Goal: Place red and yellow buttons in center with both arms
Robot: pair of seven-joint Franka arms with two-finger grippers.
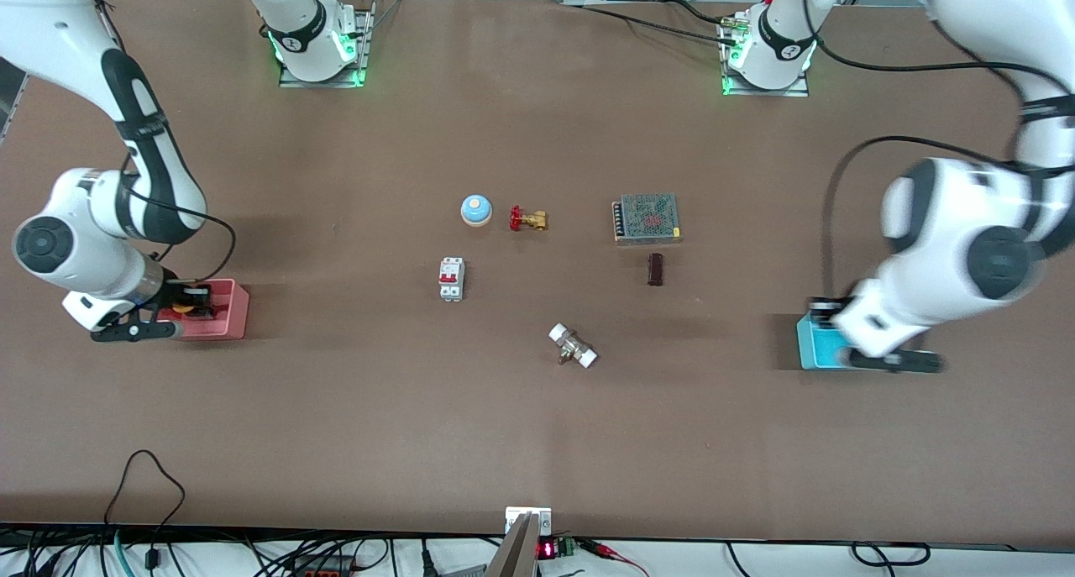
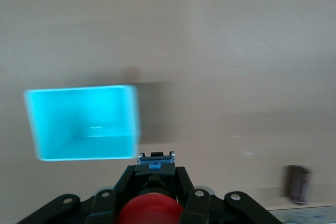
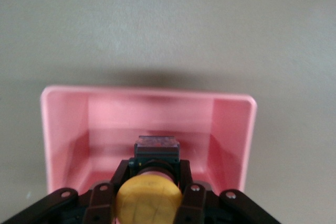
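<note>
My right gripper [image 1: 190,301] is shut on the yellow button [image 1: 200,311] and holds it in the pink bin [image 1: 227,318] at the right arm's end of the table. In the right wrist view the yellow cap [image 3: 148,199] sits between the fingers [image 3: 119,174], over the bin's floor [image 3: 105,145]. My left gripper [image 1: 827,321] is shut on the red button [image 2: 150,209] and is over the edge of the cyan bin [image 1: 810,346]. In the left wrist view the cyan bin [image 2: 81,124] lies to one side of the gripper [image 2: 155,174]. The brown table centre [image 1: 537,296] holds several things.
Around the centre stand a blue dome bell [image 1: 476,210], a brass valve with a red handwheel [image 1: 527,219], a white circuit breaker [image 1: 452,279], a mesh-topped metal box [image 1: 646,217], a dark brown block [image 1: 655,269] and a metal fitting with white ends [image 1: 573,346].
</note>
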